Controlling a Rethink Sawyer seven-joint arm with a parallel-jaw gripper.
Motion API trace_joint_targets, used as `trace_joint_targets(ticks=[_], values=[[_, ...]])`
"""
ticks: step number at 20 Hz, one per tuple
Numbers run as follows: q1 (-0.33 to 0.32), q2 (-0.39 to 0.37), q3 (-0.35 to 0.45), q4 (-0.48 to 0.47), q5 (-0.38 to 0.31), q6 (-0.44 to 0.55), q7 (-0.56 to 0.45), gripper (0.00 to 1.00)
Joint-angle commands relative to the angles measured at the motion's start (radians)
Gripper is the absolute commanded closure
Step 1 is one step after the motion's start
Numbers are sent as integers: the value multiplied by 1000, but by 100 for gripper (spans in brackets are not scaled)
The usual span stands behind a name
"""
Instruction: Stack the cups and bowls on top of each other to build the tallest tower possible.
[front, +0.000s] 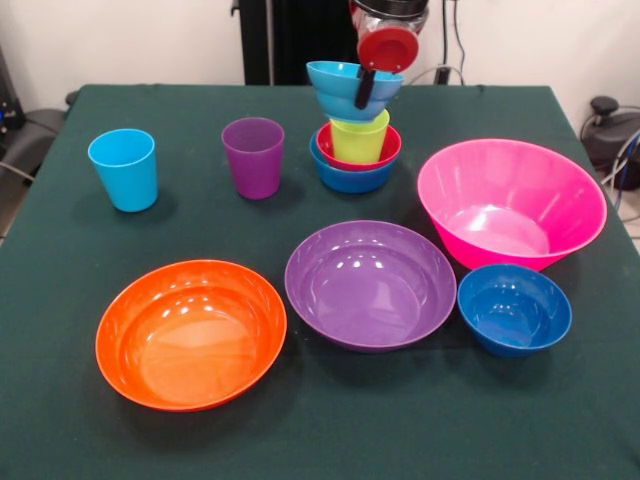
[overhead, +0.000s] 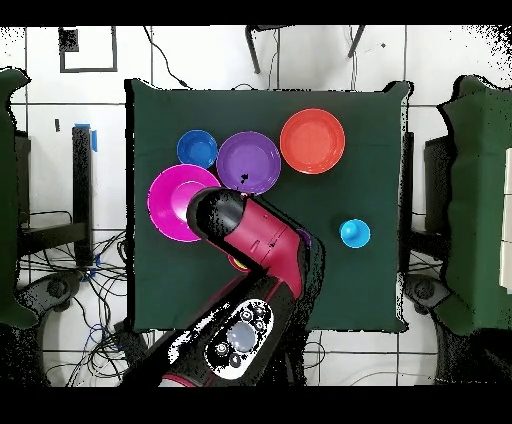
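Front view: gripper (front: 366, 88) grips the cyan bowl (front: 352, 88) atop the tower (front: 356, 140), tilted; next, level and release.

The table (front: 60, 400) is covered in dark green. On it stand a light blue cup (front: 124, 168) and a purple cup (front: 253, 156). The stack goes blue bowl (front: 350, 177), red bowl (front: 390, 150), lime green cup (front: 359, 138), cyan bowl (front: 340, 88). Nearby are a pink bowl (front: 510, 203), a dark blue bowl (front: 514, 309), a wide purple bowl (front: 370, 284) and an orange bowl (front: 190, 333). The arm (overhead: 262, 240) is red and black.
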Motion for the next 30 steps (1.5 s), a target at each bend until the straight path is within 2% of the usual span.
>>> trace_joint_targets(ticks=[1,30], values=[[12,32,134,-25,34,-22,205,100],[29,11,150,45,88,26,221,100]])
